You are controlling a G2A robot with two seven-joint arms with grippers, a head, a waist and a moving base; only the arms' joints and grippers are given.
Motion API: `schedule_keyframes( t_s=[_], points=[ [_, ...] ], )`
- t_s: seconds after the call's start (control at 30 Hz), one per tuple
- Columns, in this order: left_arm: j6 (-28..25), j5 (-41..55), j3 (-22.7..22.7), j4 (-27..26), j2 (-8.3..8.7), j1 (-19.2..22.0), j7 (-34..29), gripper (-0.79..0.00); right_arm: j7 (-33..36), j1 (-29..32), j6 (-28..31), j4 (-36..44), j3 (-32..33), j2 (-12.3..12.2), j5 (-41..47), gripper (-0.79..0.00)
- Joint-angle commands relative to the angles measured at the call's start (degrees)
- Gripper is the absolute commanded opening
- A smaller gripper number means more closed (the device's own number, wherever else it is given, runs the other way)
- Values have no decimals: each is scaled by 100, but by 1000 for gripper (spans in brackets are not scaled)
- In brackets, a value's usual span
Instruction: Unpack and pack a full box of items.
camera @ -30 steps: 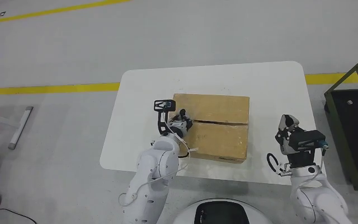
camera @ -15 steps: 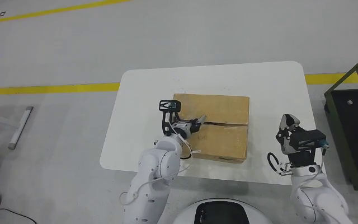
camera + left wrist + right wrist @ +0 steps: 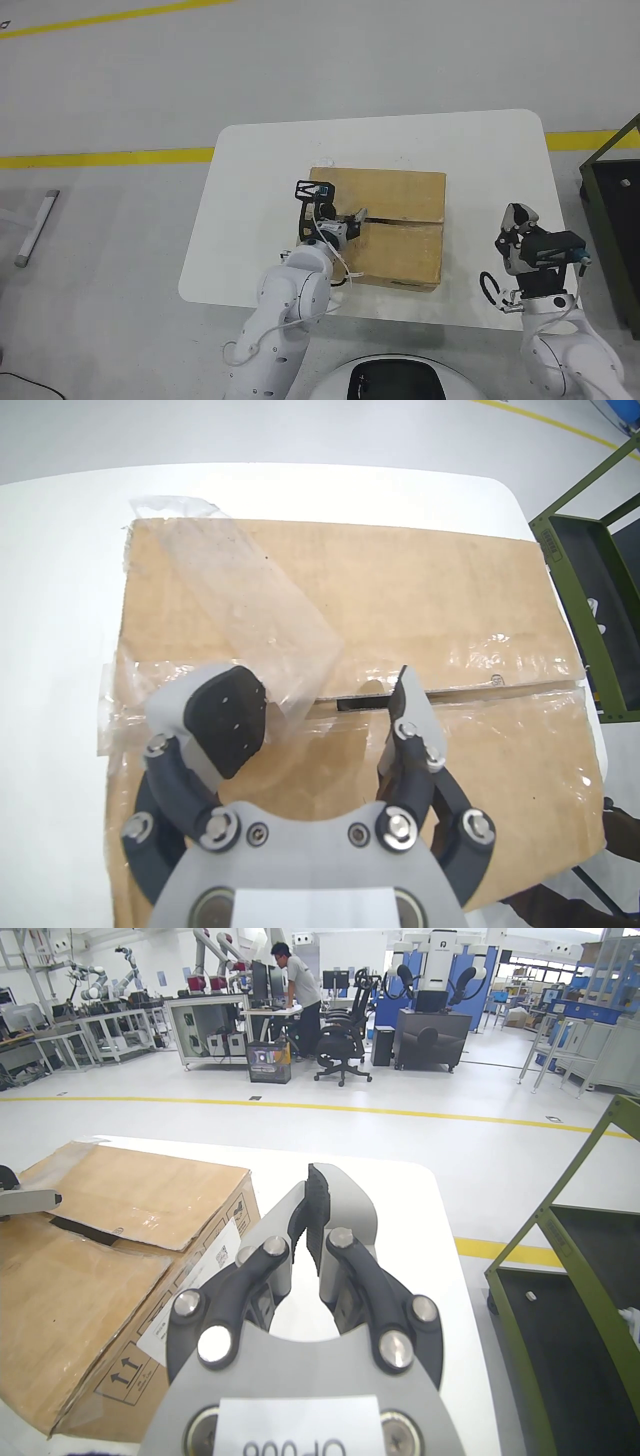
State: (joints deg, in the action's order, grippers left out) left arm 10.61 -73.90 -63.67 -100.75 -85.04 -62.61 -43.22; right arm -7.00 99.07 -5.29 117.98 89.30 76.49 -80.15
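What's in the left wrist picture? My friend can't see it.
The left gripper, jaws open, sits at the gap between the top flaps of a cardboard box on a white table. Loose clear tape lies across the box.

Bright, even overhead light in all views; shadows soft and faint.

Top view: white tabletop [image 3: 480,150] and pale floor [image 3: 100,90] flatly lit.

Left wrist view: glare patches on clear tape [image 3: 480,657] across box [image 3: 400,590], toward 3 o'clock. Tabletop nearly washed out at 9 o'clock, its edge bent at 12 o'clock.

Right wrist view: yellow floor line [image 3: 350,1109] bows. Green cart [image 3: 575,1353] leans at 3 o'clock. Floor shows sheen.
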Motion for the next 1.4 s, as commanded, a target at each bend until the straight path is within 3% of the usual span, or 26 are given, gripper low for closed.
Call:
schedule_keyframes(
  t_s=[0.0, 0.17, 0.27, 0.63, 1.3, 1.33, 1.37],
  points=[
    [66, -56, 15, 25, -6, 22, -15, -468, -5, -4, 2, -4, 3, 1, 8, -785],
    [109, -154, 28, 50, -12, 43, -10, -554, -11, -19, 4, -24, 14, 5, 25, -785],
    [121, -185, 25, 61, -15, 46, -3, -785, -14, -27, 12, -34, 7, 8, 43, -785],
    [366, -203, -245, -144, -20, 51, 330, -785, -9, -254, 124, -59, -51, 12, 13, -785],
    [720, -575, -1517, 1, 92, 180, 672, -785, 169, -1221, 819, -709, -978, 48, -191, -785],
    [762, -619, -1574, 38, 98, 178, 681, -763, 178, -1245, 816, -775, -1006, 50, -207, -785],
    [796, -623, -1616, 61, 100, 178, 677, -628, 187, -1265, 811, -829, -1034, 53, -204, -785]
  ],
)
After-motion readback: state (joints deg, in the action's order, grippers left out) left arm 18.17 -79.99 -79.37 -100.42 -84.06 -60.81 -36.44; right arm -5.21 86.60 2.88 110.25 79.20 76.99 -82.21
